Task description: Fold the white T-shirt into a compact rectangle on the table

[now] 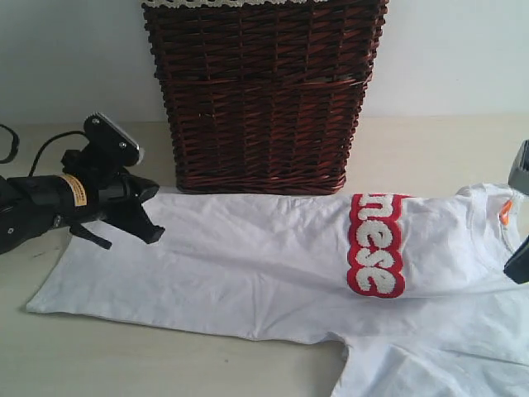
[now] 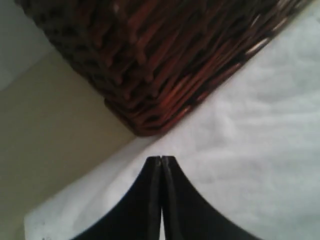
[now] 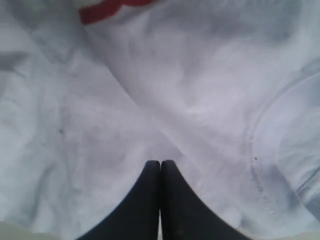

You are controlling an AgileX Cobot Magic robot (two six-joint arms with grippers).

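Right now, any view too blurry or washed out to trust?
Exterior view: even light, reasonably sharp, red band lettering legible on the white T-shirt. Left wrist view: wicker basket close and blurred. Right wrist view: shirt soft, bluish, low contrast; only seams, folds and a bit of the red band show.

A dark reddish-brown wicker basket [image 1: 264, 99] stands upright at the back of the scene, in front of a plain pale wall [image 1: 74, 58]. It is a little narrower at the base than higher up, and a ridge in the weave runs across its front about halfway down. A strip of pale lace trim [image 1: 240, 3] shows along the top rim. The left wrist view shows one lower corner of it up close, slightly blurred.
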